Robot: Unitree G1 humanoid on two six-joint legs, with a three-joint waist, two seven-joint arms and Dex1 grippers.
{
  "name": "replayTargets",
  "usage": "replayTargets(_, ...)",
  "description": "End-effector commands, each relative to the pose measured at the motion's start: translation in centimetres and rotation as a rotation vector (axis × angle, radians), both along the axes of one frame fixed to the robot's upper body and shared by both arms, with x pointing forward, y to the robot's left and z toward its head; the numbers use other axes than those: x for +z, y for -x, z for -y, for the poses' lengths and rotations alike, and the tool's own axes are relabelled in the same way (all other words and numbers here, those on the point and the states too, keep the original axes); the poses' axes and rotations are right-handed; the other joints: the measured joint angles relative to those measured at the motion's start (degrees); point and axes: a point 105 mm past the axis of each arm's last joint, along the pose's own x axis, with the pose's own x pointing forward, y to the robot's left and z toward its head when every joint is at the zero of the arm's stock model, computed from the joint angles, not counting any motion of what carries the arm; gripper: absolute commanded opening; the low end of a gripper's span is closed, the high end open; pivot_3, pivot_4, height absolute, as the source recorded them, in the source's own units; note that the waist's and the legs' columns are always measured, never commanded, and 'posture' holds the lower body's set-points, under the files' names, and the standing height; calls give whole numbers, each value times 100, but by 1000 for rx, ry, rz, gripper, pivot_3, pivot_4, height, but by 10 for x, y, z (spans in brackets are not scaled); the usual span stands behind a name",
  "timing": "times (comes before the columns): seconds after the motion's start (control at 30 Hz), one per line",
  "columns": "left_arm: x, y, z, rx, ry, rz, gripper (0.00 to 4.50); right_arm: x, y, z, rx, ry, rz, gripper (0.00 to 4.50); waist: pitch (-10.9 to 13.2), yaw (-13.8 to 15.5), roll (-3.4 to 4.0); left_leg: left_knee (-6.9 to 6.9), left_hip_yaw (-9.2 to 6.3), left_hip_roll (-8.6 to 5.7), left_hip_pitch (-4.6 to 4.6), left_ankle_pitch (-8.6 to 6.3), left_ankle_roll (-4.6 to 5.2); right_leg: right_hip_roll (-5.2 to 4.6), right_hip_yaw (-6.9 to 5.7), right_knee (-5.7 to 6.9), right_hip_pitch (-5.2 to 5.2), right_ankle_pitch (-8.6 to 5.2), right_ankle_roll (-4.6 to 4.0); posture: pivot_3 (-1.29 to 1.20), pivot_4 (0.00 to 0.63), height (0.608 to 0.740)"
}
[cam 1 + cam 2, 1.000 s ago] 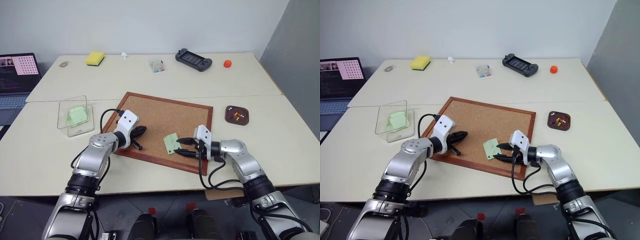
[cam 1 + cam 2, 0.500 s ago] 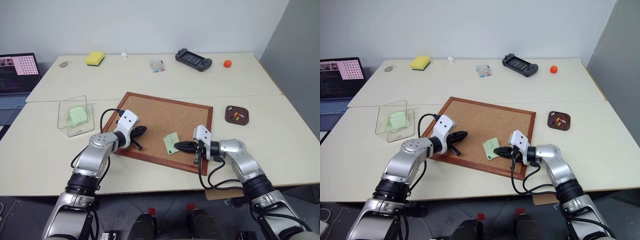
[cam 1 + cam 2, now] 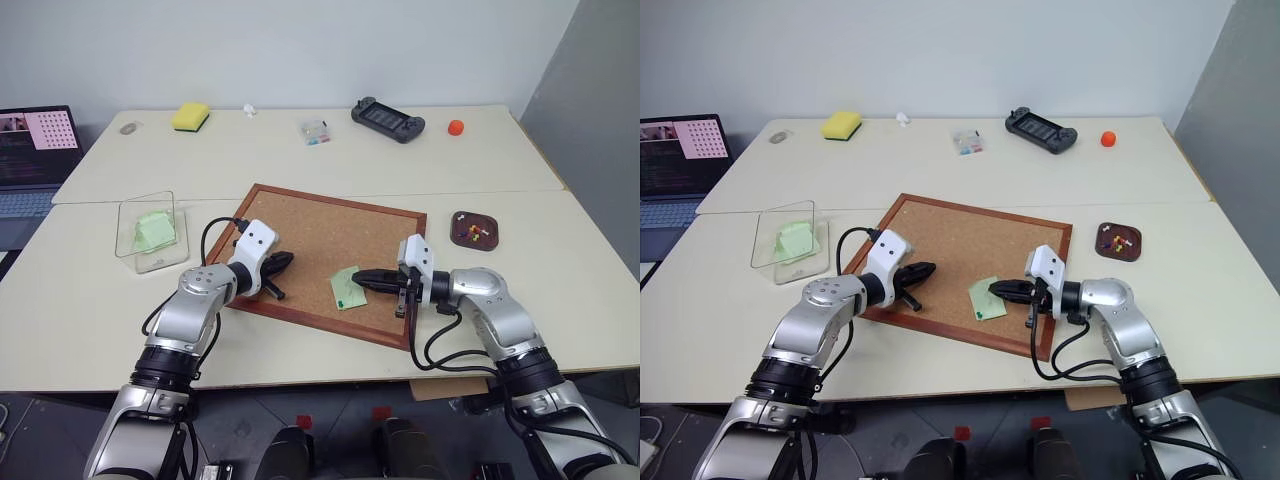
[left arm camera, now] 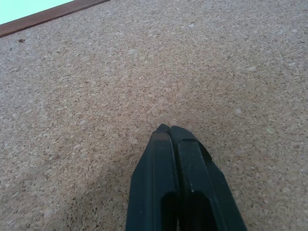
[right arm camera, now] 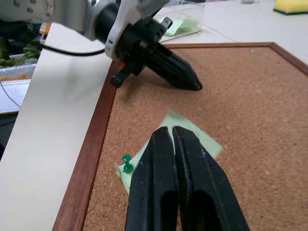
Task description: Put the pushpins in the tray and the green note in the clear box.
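Right gripper (image 3: 358, 278) has closed empty and lifted above the green note (image 3: 346, 288); left gripper (image 3: 287, 259) closed.

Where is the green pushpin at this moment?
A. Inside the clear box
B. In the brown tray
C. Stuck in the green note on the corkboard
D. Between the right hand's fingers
C: the right wrist view shows the green pushpin standing in a corner of the green note on the corkboard, beside the shut right hand.

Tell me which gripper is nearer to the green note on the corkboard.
Right. The right gripper, shut, has its tips at the green note's edge, over the corkboard. The left gripper, also shut, rests on the cork farther off, toward the robot's left.
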Motion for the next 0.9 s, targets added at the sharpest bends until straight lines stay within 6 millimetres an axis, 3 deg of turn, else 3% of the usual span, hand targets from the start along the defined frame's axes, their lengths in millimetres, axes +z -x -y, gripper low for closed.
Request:
replayTargets(0.03, -38, 9, -16, 66, -70, -133, 0, 21, -3, 8, -50, -54, 50, 70, 0, 0, 0, 0, 0, 0, 0, 0, 0, 0, 1, 0, 0, 0, 0, 0, 150, 740)
replayTargets(0.13, -38, 10, -17, 67, -70, -134, 0, 32, -10, 16, -109, -86, 57, 70, 0, 1, 0, 0, 2, 0, 0, 0, 0, -1, 3, 0, 0, 0, 0, 0, 150, 740)
replayTargets(0.27, -38, 10, -18, 69, -69, -137, 0, 53, -49, 57, -380, -147, 51, 70, 0, -4, 1, 0, 3, 1, 0, 0, 0, -1, 4, 0, -2, 0, 0, 0, 150, 740)
replayTargets(0.37, -39, 11, -16, 66, -66, -143, 0, 56, -76, 93, -597, -111, 73, 70, 0, 0, 0, 0, 5, -2, 1, 0, 0, -2, 6, 0, -2, 0, 0, 0, 150, 740)
replayTargets(0.53, -41, 13, -14, 57, -60, -155, 0, 54, -103, 140, -858, -54, 66, 70, 0, 2, 1, -15, 8, -3, 2, 0, 1, -3, 6, -3, -3, 13, -27, 0, 150, 740)
replayTargets(0.9, -38, 12, -17, 66, -62, -147, 0, 30, -117, 166, -1000, 12, -1, 70, -1, -2, 3, -24, 55, -4, 4, 1, 2, -1, 13, -3, -6, 13, -29, 0, 150, 740)
